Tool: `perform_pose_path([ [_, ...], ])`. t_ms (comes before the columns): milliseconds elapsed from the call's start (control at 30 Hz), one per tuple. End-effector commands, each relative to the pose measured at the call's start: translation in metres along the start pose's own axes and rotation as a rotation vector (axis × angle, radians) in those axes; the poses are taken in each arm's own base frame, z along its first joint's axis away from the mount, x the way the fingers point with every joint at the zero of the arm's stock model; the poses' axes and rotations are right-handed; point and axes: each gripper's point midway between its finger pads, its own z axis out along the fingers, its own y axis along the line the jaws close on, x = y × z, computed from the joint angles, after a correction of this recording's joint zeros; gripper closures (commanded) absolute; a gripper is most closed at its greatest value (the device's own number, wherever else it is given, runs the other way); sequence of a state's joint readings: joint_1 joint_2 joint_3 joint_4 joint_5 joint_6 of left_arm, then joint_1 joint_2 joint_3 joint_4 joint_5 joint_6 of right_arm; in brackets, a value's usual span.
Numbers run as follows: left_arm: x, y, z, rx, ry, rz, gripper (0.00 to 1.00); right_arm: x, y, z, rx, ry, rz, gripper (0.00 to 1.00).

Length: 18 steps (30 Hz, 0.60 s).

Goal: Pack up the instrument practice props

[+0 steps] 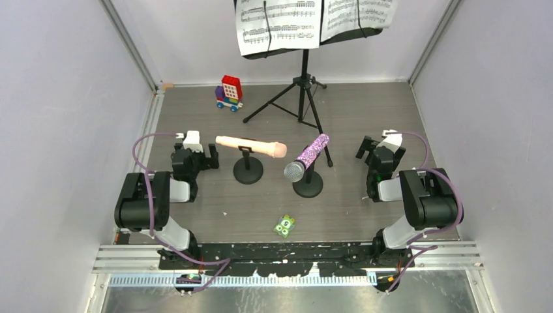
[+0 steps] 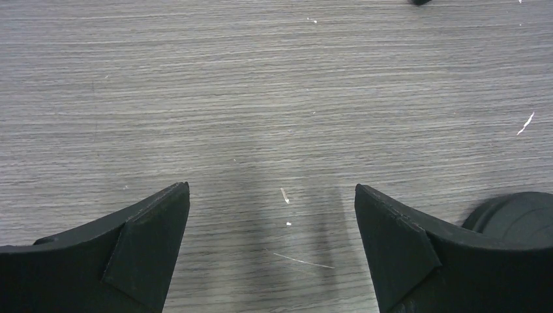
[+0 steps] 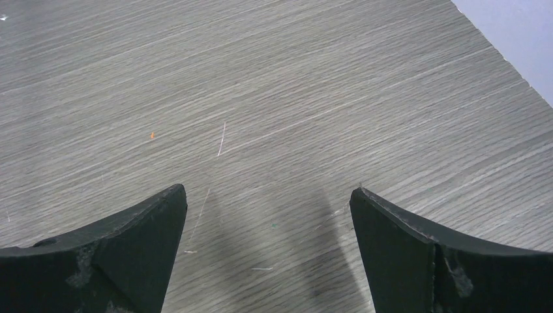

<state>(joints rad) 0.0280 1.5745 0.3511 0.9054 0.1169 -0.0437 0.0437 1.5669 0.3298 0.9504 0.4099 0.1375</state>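
Observation:
The black music desk on its tripod (image 1: 304, 85) stands at the back, with white sheet-music pages (image 1: 280, 26) on it. A pink microphone (image 1: 251, 145) lies across a short black round-based mount (image 1: 248, 172). To its right, a purple-glitter microphone (image 1: 309, 155) leans in a second mount (image 1: 308, 187). My left gripper (image 1: 194, 146) sits left of the pink microphone, open and empty (image 2: 272, 195). The pink microphone's mount base (image 2: 515, 210) shows at the right edge of the left wrist view. My right gripper (image 1: 378, 146) sits right of the glitter microphone, open over bare table (image 3: 267, 195).
A red-blue toy brick vehicle (image 1: 229, 92) stands at the back, left of the tripod legs. A small green square piece (image 1: 285, 225) lies near the front edge, between the arm bases. Walls close the table on the left, right and back.

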Motion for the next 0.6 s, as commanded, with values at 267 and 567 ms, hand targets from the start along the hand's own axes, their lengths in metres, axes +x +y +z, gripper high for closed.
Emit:
perform_pose_path([
  [267,-0.0239,-0.0011,0.0031,0.009,-0.067,0.022,0.0,-0.0163,0.001,0.002,0.009,-0.06,0.032,0.0],
  [567,-0.0238,-0.0001,0.0032,0.003,-0.066,0.023,0.0,-0.0164,0.0009,0.0026,0.012,-0.059,0.035,0.0],
])
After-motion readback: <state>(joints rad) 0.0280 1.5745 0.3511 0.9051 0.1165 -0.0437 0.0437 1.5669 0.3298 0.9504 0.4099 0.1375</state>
